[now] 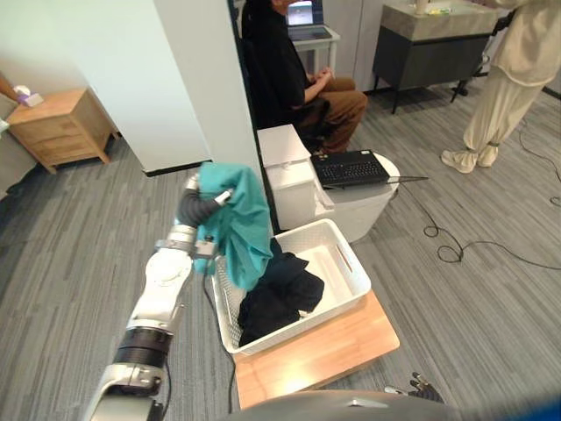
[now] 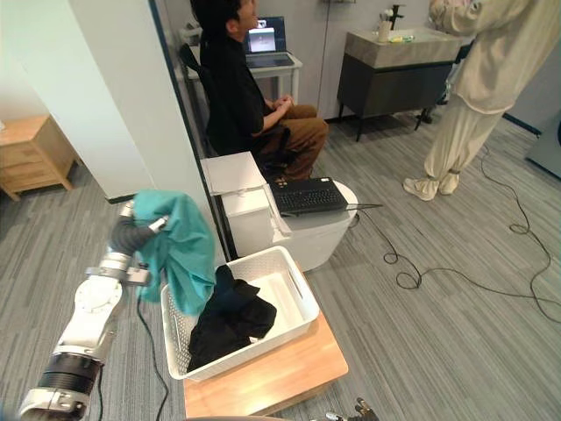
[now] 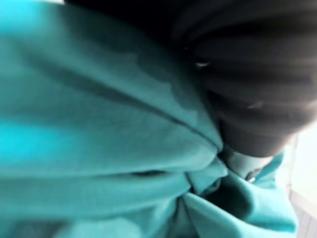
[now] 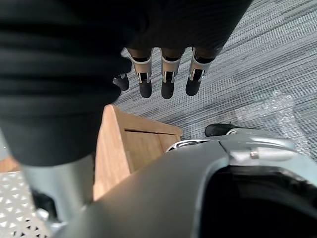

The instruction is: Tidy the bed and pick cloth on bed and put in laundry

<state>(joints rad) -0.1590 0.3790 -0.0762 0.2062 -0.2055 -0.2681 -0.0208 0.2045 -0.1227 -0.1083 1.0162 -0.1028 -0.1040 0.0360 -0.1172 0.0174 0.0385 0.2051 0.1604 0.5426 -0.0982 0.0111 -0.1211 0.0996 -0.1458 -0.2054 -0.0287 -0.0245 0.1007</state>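
A teal cloth [image 1: 241, 224] hangs from my left hand [image 1: 208, 207], which is raised over the left rim of a white laundry basket [image 1: 348, 256]. One finger shows over the cloth, and in the left wrist view the bunched teal cloth [image 3: 99, 139] lies against the hand's dark cover. The cloth's lower end dangles just inside the basket, above a black garment [image 1: 280, 294] lying in it. The basket stands on a low wooden board [image 1: 329, 351]. My right hand [image 4: 167, 82] hangs low over the carpet beside the board, fingers straight and holding nothing.
A white box [image 1: 289, 171] and a round white stand with a black keyboard [image 1: 351, 167] sit just behind the basket. A person sits [image 1: 298, 79] beyond them, and another stands [image 1: 508, 79] at the far right. A white pillar [image 1: 193, 79], a wooden nightstand [image 1: 61, 127] and floor cables [image 1: 456, 250] are nearby.
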